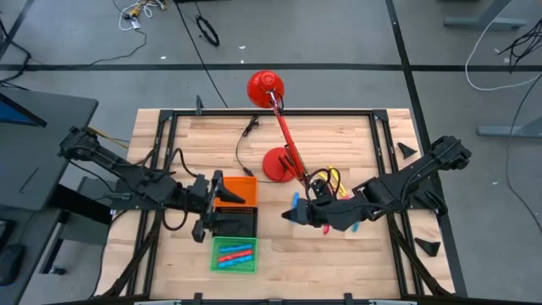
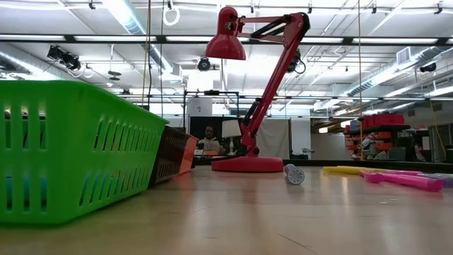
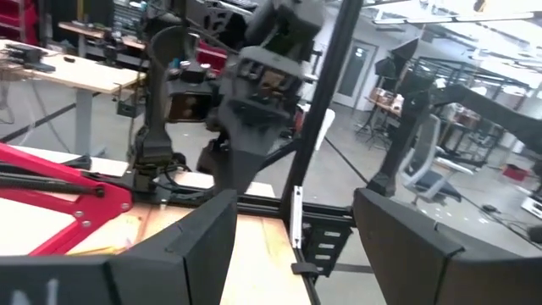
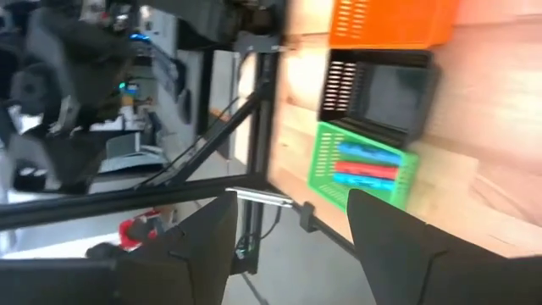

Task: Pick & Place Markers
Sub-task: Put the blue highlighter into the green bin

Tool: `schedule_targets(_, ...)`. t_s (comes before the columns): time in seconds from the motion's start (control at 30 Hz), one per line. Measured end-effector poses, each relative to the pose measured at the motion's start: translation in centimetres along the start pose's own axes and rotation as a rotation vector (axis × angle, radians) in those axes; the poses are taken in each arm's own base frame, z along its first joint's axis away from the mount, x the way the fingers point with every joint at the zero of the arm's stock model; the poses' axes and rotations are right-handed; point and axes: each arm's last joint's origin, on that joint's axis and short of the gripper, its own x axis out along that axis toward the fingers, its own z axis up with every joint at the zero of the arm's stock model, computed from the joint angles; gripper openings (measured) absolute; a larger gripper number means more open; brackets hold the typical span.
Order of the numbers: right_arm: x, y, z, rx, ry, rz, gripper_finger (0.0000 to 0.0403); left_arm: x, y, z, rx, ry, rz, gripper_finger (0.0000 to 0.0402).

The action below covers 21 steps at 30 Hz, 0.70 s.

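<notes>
Blue and red markers lie in the green tray near the table's front. More markers lie loose on the wood at the right: a blue one, yellow ones and a pink one; the low view shows yellow and pink ones lying flat. My right gripper hangs open above the table by the blue marker, fingers apart with nothing between them. My left gripper is held open and level over the orange and black trays, also empty.
An orange tray and a black tray stand in a row with the green one, left of centre. A red desk lamp stands at the middle back, its arm reaching to the far edge. Bare wood lies between the trays and the loose markers.
</notes>
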Motion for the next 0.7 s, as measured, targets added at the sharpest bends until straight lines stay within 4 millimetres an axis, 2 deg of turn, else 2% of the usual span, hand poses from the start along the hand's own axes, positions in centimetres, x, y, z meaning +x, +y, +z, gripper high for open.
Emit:
schedule_targets(0.13,0.7,0.1,-0.5,0.031,0.020,-0.020,0.0229,0.0,-0.1,0.0,0.001,0.009,-0.027,0.0243)
schedule_targets(0.27,1.6,1.9,-1.4,0.021,0.049,-0.027,0.0229,0.0,-0.1,-0.1,0.003,0.020,-0.036,0.0243)
schedule_targets(0.43,2.0,2.8,-1.9,-0.030,0.034,-0.227,0.0229,0.0,-0.2,-0.2,0.005,0.034,-0.064,0.0243)
schedule_targets(0.57,1.8,3.8,-2.2,-0.033,-0.005,-0.311,0.0229,0.0,-0.2,-0.3,0.006,0.048,-0.095,0.0243)
schedule_targets(0.7,2.8,3.4,-2.3,-0.069,-0.045,-0.431,0.0229,0.0,-0.3,-0.3,-0.012,0.060,-0.120,0.0243)
